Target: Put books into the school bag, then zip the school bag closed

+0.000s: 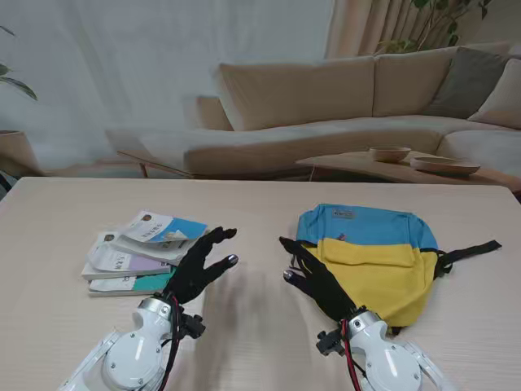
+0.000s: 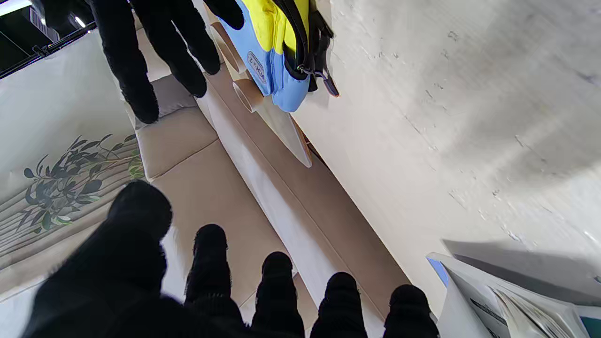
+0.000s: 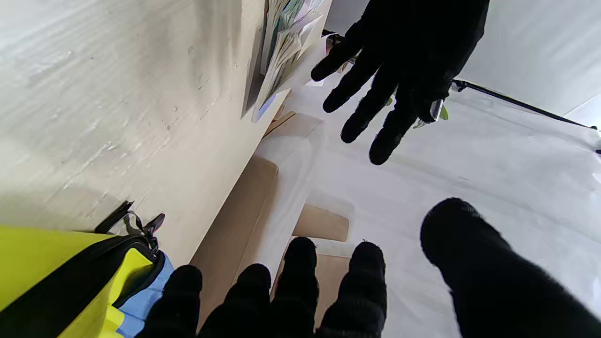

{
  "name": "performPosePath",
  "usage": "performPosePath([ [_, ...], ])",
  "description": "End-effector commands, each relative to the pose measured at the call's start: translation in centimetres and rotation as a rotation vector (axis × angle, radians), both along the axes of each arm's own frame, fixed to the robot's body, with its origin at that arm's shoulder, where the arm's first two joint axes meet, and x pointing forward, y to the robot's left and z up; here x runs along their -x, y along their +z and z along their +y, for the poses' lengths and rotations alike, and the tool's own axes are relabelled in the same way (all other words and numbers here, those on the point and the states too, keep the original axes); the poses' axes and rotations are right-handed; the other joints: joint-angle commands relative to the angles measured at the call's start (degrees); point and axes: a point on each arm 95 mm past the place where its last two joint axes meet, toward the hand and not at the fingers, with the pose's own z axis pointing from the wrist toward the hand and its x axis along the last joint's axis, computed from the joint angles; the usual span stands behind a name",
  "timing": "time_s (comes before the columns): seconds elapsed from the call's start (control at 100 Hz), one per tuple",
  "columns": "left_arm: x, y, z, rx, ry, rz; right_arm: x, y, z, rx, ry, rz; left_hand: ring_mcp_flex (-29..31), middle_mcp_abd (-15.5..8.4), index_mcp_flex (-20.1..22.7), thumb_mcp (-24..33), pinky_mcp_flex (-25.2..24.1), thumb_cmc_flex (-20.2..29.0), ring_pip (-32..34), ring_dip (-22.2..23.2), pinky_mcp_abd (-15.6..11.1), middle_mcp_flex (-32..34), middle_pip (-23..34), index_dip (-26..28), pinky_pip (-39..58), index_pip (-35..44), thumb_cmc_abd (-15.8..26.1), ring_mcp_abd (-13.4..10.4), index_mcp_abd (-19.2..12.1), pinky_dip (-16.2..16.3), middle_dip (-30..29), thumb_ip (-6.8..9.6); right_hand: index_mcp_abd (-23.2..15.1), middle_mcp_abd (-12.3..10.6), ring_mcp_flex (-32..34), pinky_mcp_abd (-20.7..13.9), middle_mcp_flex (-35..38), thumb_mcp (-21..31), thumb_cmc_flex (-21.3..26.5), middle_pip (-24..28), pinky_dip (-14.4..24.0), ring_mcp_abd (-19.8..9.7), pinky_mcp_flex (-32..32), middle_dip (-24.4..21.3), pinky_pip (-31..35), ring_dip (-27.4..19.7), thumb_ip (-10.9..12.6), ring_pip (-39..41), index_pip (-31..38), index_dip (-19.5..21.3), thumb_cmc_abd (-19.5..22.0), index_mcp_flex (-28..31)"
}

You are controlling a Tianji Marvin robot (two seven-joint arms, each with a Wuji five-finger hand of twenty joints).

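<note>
- A small stack of thin paperback books (image 1: 138, 254) was seen lying on the pale wooden surface (image 1: 260, 326), toward the left side and slightly fanned.
- The books were judged light and bendable, with slick covers; a hold along the free edge of the top book was judged best.
- A blue and yellow school bag (image 1: 370, 257) was seen lying flat to the right, well apart from the stack.
- The bag was judged soft and limp, so one hand would be needed to steady it while the zipper is worked.
- The left hand (image 1: 198, 265) was seen empty, black-gloved fingers spread, raised just beside the books.
- The right hand (image 1: 319, 283) was seen empty, fingers splayed, over the bag's near left edge.
</note>
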Motion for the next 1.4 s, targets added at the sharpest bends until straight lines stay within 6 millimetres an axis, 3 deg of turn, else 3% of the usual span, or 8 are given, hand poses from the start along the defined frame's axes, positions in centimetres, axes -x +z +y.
performPosePath([
  [0.0,0.2,-0.1,-0.3,0.004,-0.020,0.008,0.4,-0.3,0.3,-0.004,0.017,0.011,-0.81,-0.84,-2.08,1.04,-0.33,0.50,-0.11,-0.10,-1.25,-0.52,-0.42,0.43,-0.97,0.03,-0.60,-2.01,-2.82,-0.91,0.34,-0.11,-1.88,-0.87,-1.42,-1.73,-0.97,-0.91,1.52,-0.68,0.90,-1.80,-0.37,0.07,-0.77,-0.17,0.48,0.51,0.65,-1.15,-0.11,-0.68],
  [0.66,-0.2,0.2,0.3,-0.044,-0.036,-0.005,0.0,-0.3,-0.5,-0.010,-0.002,-0.003,-0.76,-0.66,-2.00,2.84,-0.36,1.70,0.05,0.22,-1.11,-0.16,0.39,0.77,-0.67,0.78,-1.87,-1.98,-1.91,-0.95,0.82,-0.02,-1.07,-0.76,-1.26,-1.86,-0.88,-0.45,1.88,0.22,0.80,-1.87,-0.21,0.52,-0.48,-0.14,0.45,0.84,2.82,-1.76,-0.56,-0.63],
  [0.7,-0.3,0.4,0.5,-0.053,-0.034,-0.008,0.0,-0.3,-0.5,-0.012,-0.003,-0.004,-0.85,0.05,-1.07,3.77,-0.44,1.86,0.45,0.94,-1.04,0.61,2.32,1.33,-0.45,1.81,-2.31,-1.89,-0.44,-0.71,1.96,-0.08,-0.97,-0.72,-1.26,-1.89,-0.88,-0.40,1.89,0.29,0.79,-1.82,-0.18,0.54,-0.45,-0.15,0.45,0.87,2.97,-1.79,-0.50,-0.66],
  [0.73,-0.4,0.6,0.6,-0.063,-0.031,-0.005,0.0,-0.3,-0.6,-0.012,-0.004,-0.006,-0.90,1.44,0.11,4.90,-0.51,2.15,1.42,2.74,-1.14,2.20,4.67,2.71,-0.03,3.53,-2.63,-1.47,2.89,-0.18,3.92,-0.15,-0.96,-0.69,-1.25,-1.91,-0.89,-0.41,1.85,0.33,0.79,-1.77,-0.14,0.56,-0.42,-0.16,0.44,0.89,3.09,-1.81,-0.55,-0.67],
  [0.79,-0.7,1.0,1.0,-0.096,-0.018,0.004,0.1,-0.3,-0.7,-0.015,-0.005,-0.008,0.07,3.13,0.21,6.51,-1.07,1.94,3.13,6.29,-0.31,2.71,7.13,5.38,2.40,5.30,-3.23,0.30,6.95,3.43,6.94,-0.25,-1.03,-0.64,-1.20,-1.88,-0.85,-0.35,1.88,0.46,0.77,-1.78,-0.12,0.62,-0.39,-0.16,0.45,0.95,3.30,-1.86,-0.56,-0.66],
  [0.9,-1.9,1.9,2.1,-0.149,-0.018,0.004,0.0,-0.3,-0.7,-0.022,-0.009,-0.009,0.39,3.14,-0.72,6.77,-1.79,2.58,3.71,7.77,-0.01,2.05,7.74,6.90,4.39,5.61,-3.44,0.84,6.75,7.93,7.85,-0.24,-0.86,-0.68,-1.23,-1.88,-0.91,-0.29,1.87,0.61,0.73,-1.74,-0.13,0.69,-0.35,-0.19,0.44,1.00,3.71,-1.96,-0.59,-0.67],
  [1.09,-4.8,3.5,4.9,-0.257,-0.017,-0.002,-0.2,-0.2,-0.8,-0.037,-0.016,-0.008,-0.16,2.05,-2.10,5.87,-1.68,3.22,3.33,7.65,-0.19,0.70,6.19,6.06,3.93,3.84,-3.04,0.48,4.44,8.87,6.60,-0.16,-0.81,-0.65,-1.23,-1.92,-0.93,-0.18,1.89,0.77,0.66,-1.75,-0.07,0.74,-0.24,-0.24,0.41,1.06,4.45,-2.16,-0.64,-0.76],
  [1.39,-10.1,4.6,9.6,-0.446,-0.025,0.055,-0.1,-0.3,-1.2,-0.066,-0.025,0.000,-0.34,1.35,-2.64,5.54,-1.57,4.61,3.46,7.64,-0.59,0.56,6.01,6.43,4.14,4.10,-3.43,-0.36,3.39,9.90,6.54,0.04,-0.54,-0.55,-1.20,-1.92,-0.92,0.05,2.03,1.11,0.53,-1.72,-0.07,0.87,-0.10,-0.28,0.37,1.18,5.74,-2.48,-0.90,-0.63],
])
